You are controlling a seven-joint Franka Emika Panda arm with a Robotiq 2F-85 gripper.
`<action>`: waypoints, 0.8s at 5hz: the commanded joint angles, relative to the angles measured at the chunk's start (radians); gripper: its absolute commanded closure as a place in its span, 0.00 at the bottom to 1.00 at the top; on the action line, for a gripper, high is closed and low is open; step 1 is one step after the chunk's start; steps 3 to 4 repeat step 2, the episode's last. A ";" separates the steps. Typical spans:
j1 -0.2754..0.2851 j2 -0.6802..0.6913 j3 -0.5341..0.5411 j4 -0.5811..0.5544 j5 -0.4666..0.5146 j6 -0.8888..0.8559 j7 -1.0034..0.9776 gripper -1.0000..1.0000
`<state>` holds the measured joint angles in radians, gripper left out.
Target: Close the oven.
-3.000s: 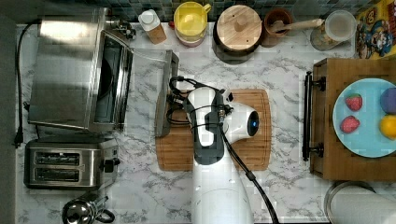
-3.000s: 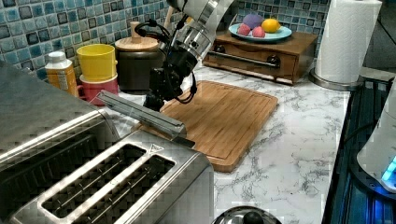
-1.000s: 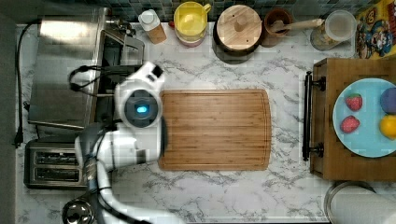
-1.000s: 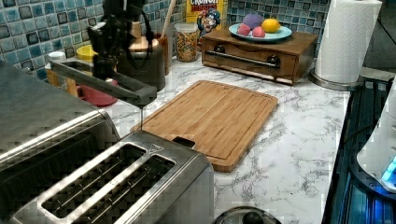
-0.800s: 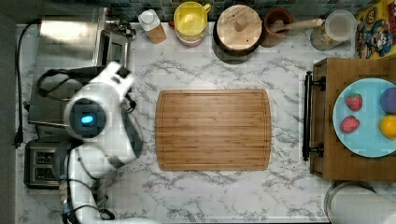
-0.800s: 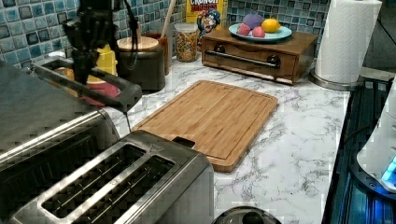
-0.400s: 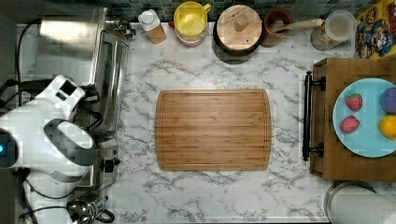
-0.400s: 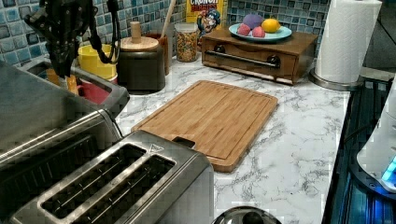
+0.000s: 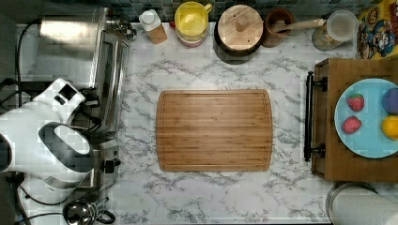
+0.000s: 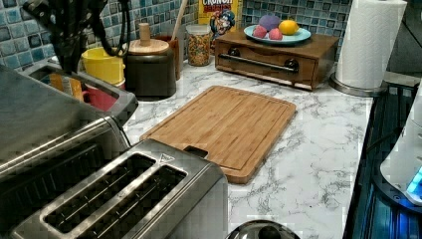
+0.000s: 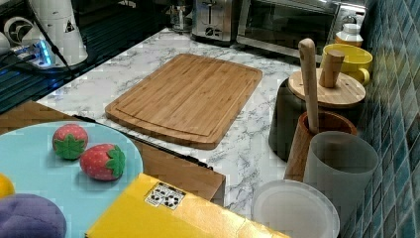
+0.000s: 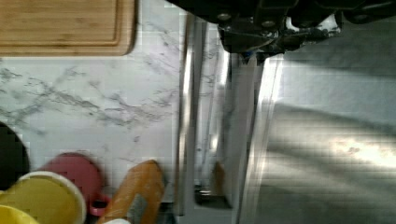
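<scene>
Overhead, the hand is a dark, cabled cluster poised above the front top edge of the oven; whether its fingers are spread or pinched I cannot tell, and no contact with the door can be made out. In the left view the same dark hand hangs at the left view's upper left, over the oven's far end.

The oven is a big boxy body of brushed stainless steel with a flat, shiny top that throws back bright patches of light. It stands at the top view's left on the desk, and its glass door with the metal bar handle stands nearly upright against the front, a narrow gap showing along the top edge in the wrist view. The white, rounded arm curves over the two-slot steel toaster just beside the oven.

Further out, the desk is white marble with grey veins. A rectangular bamboo cutting board with rounded corners lies flat at its middle, well apart from the oven. Near the oven's far corner stand an orange bottle with a white cap and a yellow cup.
</scene>
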<state>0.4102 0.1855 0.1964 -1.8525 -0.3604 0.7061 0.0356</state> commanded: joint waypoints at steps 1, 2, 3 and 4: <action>-0.022 -0.071 -0.014 0.105 0.050 0.010 -0.022 1.00; -0.027 -0.070 -0.008 0.105 0.049 0.010 -0.022 1.00; -0.027 -0.070 -0.008 0.105 0.049 0.010 -0.022 1.00; -0.027 -0.070 -0.008 0.105 0.049 0.010 -0.022 1.00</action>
